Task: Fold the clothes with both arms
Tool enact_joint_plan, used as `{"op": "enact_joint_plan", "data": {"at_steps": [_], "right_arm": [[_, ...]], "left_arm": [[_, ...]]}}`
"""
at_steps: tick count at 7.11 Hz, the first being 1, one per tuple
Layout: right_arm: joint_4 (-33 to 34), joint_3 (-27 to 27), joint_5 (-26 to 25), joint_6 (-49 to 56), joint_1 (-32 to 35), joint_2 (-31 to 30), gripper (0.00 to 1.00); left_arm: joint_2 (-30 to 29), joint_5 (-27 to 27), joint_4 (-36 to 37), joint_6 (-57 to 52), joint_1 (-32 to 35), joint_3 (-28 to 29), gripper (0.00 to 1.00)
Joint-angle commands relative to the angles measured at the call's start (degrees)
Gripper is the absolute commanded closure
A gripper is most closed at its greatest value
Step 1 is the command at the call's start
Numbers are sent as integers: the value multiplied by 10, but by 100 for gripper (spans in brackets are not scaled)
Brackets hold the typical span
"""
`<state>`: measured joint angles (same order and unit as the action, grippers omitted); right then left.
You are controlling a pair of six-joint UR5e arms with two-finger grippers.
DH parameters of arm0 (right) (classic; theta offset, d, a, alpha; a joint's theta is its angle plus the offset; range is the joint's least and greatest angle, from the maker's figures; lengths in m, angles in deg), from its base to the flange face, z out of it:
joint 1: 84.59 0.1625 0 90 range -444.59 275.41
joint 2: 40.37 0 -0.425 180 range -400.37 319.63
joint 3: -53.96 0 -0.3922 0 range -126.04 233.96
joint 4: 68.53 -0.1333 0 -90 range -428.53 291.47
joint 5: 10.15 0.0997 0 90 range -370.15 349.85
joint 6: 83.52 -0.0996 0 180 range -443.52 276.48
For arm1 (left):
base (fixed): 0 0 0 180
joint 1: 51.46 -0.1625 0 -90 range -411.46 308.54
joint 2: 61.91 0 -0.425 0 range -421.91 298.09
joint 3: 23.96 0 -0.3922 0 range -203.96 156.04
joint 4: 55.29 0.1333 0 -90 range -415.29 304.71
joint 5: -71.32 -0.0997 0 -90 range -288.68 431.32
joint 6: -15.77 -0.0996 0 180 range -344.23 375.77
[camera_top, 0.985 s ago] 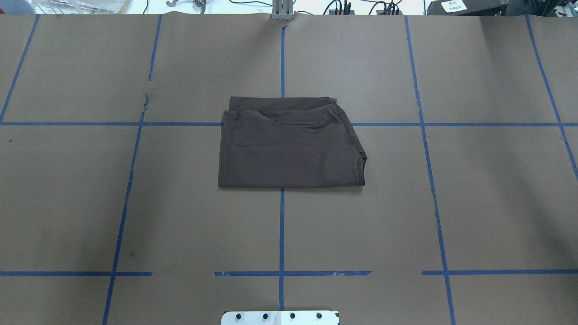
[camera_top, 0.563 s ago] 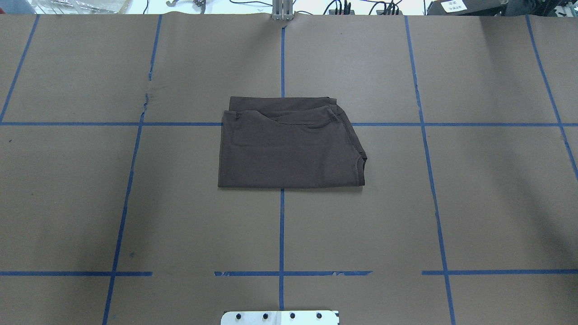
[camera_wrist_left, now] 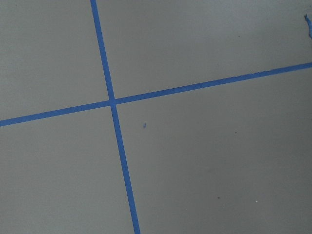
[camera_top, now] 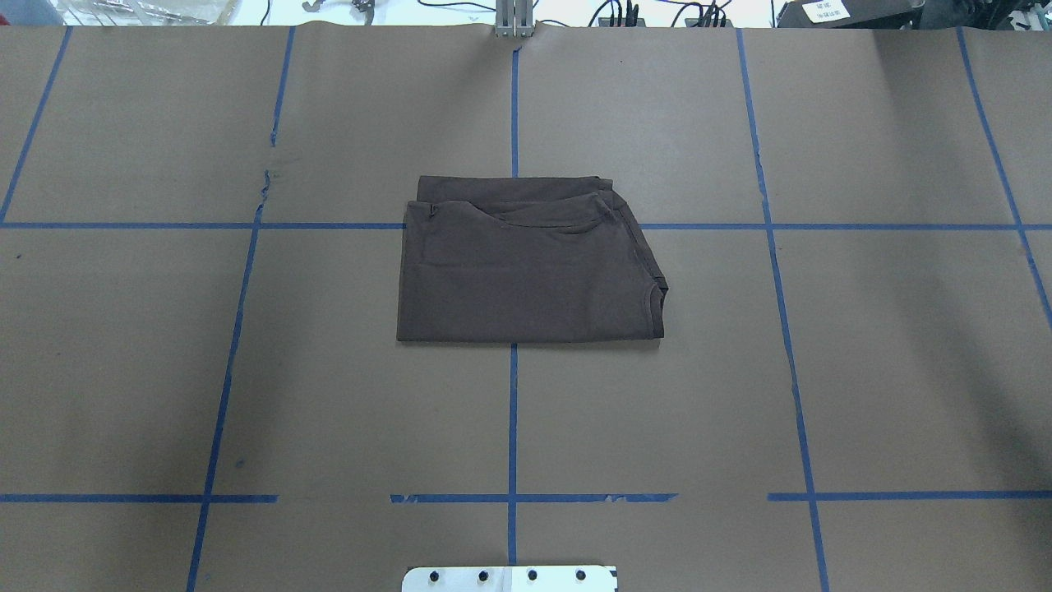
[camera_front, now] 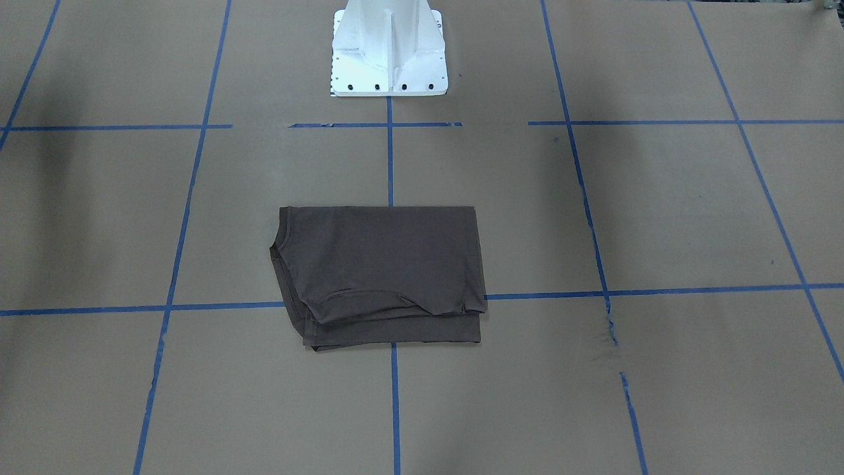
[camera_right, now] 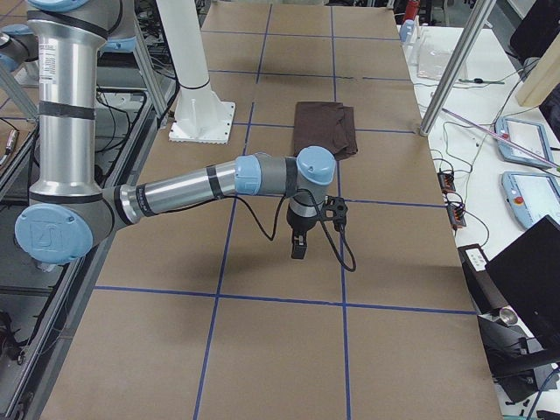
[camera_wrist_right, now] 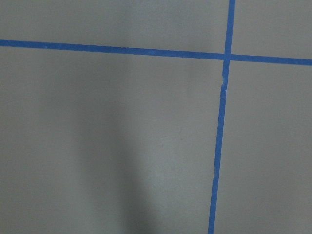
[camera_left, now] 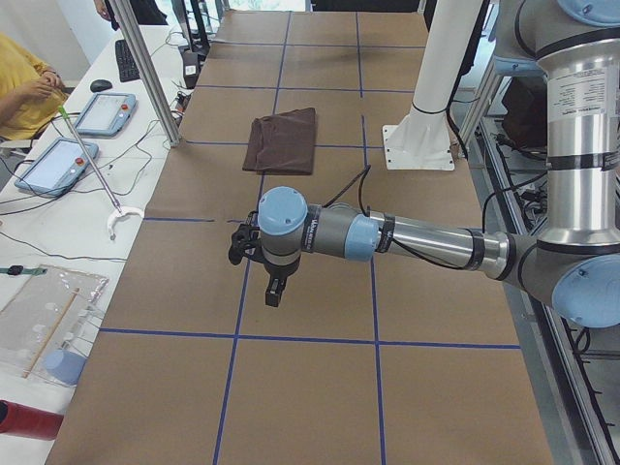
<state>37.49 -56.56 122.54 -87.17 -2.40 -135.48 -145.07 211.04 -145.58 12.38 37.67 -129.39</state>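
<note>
The clothes are one dark brown T-shirt [camera_top: 526,271] lying folded into a flat rectangle at the table's centre, with its layered edges on the far side; it also shows in the front-facing view [camera_front: 379,270] and both side views [camera_left: 282,139] [camera_right: 324,127]. My left arm [camera_left: 407,237] stretches high over the brown paper, and its gripper [camera_left: 274,291] hangs well away from the shirt. The right arm [camera_right: 201,184] reaches out the same way, its gripper [camera_right: 298,249] also far from the shirt. Neither gripper touches the cloth, and I cannot tell whether either is open or shut. Both wrist views hold only paper and tape.
Brown paper with a blue tape grid [camera_top: 513,411] covers the table. The white base pedestal [camera_front: 388,49] stands at the robot's side. A tear in the paper [camera_top: 265,177] lies left of the shirt. Side benches carry tablets [camera_left: 58,160] [camera_right: 525,140], and a seated person [camera_left: 19,87] is beside one.
</note>
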Motion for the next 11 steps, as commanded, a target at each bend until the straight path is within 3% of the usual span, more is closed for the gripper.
{"op": "enact_joint_plan", "data": {"at_steps": [1,11], "right_arm": [[-3,18,6,-1,0,-12,0],[-3,14,22,14,18,-16,0]], "left_arm": [[4,2,1,0,-1,10,0],[0,1,0,0,-3,21,0]]}}
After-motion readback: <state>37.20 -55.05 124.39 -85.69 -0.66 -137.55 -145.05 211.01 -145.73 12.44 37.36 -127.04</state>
